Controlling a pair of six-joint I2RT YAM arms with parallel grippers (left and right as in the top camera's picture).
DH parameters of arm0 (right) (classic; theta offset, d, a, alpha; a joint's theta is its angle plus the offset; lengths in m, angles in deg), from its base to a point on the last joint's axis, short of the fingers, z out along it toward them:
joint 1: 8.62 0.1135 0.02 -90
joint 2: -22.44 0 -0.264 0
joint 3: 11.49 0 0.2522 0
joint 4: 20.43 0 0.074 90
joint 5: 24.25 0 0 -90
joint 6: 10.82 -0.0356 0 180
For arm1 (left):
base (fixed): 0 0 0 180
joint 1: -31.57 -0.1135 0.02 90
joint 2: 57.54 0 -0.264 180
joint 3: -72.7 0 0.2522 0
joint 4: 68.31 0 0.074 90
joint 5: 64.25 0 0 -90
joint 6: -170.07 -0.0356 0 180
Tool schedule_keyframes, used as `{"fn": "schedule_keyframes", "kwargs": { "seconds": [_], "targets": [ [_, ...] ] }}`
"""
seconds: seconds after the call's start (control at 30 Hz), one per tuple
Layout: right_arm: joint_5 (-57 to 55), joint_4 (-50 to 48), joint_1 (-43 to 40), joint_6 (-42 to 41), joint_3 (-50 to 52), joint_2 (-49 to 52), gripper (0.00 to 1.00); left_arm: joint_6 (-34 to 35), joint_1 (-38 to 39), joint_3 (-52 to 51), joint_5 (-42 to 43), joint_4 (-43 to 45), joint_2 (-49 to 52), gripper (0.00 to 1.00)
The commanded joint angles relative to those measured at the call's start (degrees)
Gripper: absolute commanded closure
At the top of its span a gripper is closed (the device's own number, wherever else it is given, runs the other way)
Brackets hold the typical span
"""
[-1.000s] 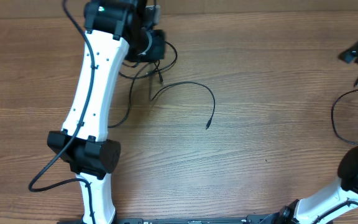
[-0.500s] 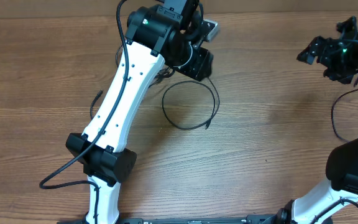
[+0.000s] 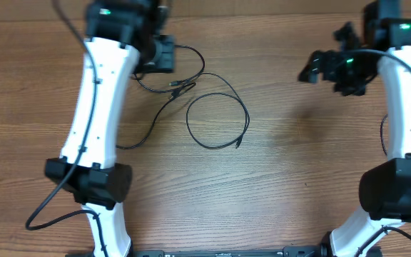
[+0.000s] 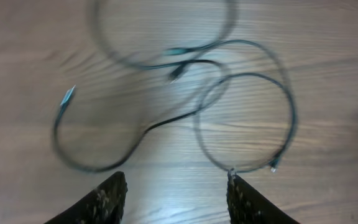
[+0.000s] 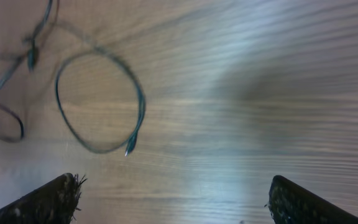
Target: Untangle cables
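On the tabletop, left of centre, I see the cables lying loose. One forms a closed loop whose plug points toward the near edge, and a long strand runs diagonally off to the near left. My left fingers hang spread above them, holding nothing. My right fingers are spread wide, well off to the side.

A brown wood-grain desk fills every view; in the overhead view its grain runs left to right. Lighting is diffuse. A soft whitish sheen lies across the desk surface in the right wrist view.
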State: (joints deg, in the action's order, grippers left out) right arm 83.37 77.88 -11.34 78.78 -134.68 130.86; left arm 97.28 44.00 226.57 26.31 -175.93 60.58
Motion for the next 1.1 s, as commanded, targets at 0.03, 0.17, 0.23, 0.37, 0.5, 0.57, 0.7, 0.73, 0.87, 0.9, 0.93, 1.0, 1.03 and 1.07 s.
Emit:
{"fn": "schedule_keyframes", "kwargs": {
  "seconds": [0.03, 0.17, 0.23, 0.37, 0.5, 0.57, 0.7, 0.73, 0.87, 0.9, 0.93, 1.0, 1.03, 1.07],
  "targets": [
    [0.0, -3.1, 5.3, -4.0, 7.0, -1.8, 0.05, 3.8, -3.0, -0.1, -0.3, -1.4, -2.0, 0.46],
    [-1.8, -9.0, 10.4, -8.2, 14.1, -1.8, 0.06, 3.8, -3.6, -0.1, -0.3, -1.5, -2.0, 0.39],
    [-4.6, -12.1, 12.8, -10.6, 17.2, -1.8, 0.06, 3.8, -3.6, -0.1, -0.3, -1.5, -2.0, 0.37],
    [-9.8, -19.6, 18.3, -15.5, 23.7, -1.8, 0.07, 3.8, -3.6, -0.1, -0.4, -1.5, -2.0, 0.35],
    [-15.1, -26.4, 23.3, -19.8, 29.0, -1.8, 0.11, 3.8, -3.6, -0.1, -0.5, -1.5, -2.0, 0.34],
    [-18.1, -29.3, 25.5, -22.3, 30.9, -1.8, 0.14, 3.8, -3.6, -0.1, -0.5, -1.5, -2.0, 0.34],
    [-21.7, -34.7, 28.5, -25.8, 33.8, -1.7, 0.18, 3.8, -3.5, -0.1, -0.5, -1.5, -2.0, 0.34],
    [-22.1, -36.2, 29.1, -26.5, 34.5, -1.7, 0.19, 3.8, -3.5, -0.1, -0.5, -1.5, -2.0, 0.34],
    [-22.8, -40.5, 30.8, -29.1, 37.0, -1.7, 0.23, 3.8, -3.5, -0.1, -0.5, -1.5, -2.0, 0.34],
    [-22.8, -41.1, 31.0, -30.1, 37.4, -1.7, 0.24, 3.8, -3.5, -0.1, -0.5, -1.5, -2.0, 0.34],
    [-22.8, -41.7, 31.2, -31.1, 37.9, -1.6, 0.26, 3.8, -3.5, -0.1, -0.5, -1.5, -2.0, 0.34],
    [-22.8, -42.0, 31.3, -32.9, 38.3, -1.6, 0.26, 3.8, -3.4, -0.1, -0.5, -1.6, -2.0, 0.34],
    [-22.8, -42.2, 31.3, -34.0, 38.6, -1.6, 0.26, 3.8, -3.4, -0.1, -0.5, -1.5, -2.0, 0.34],
    [-22.8, -42.3, 31.3, -35.1, 38.9, -1.6, 0.26, 3.8, -3.4, -0.1, -0.5, -1.5, -2.0, 0.34]
  ]
}}
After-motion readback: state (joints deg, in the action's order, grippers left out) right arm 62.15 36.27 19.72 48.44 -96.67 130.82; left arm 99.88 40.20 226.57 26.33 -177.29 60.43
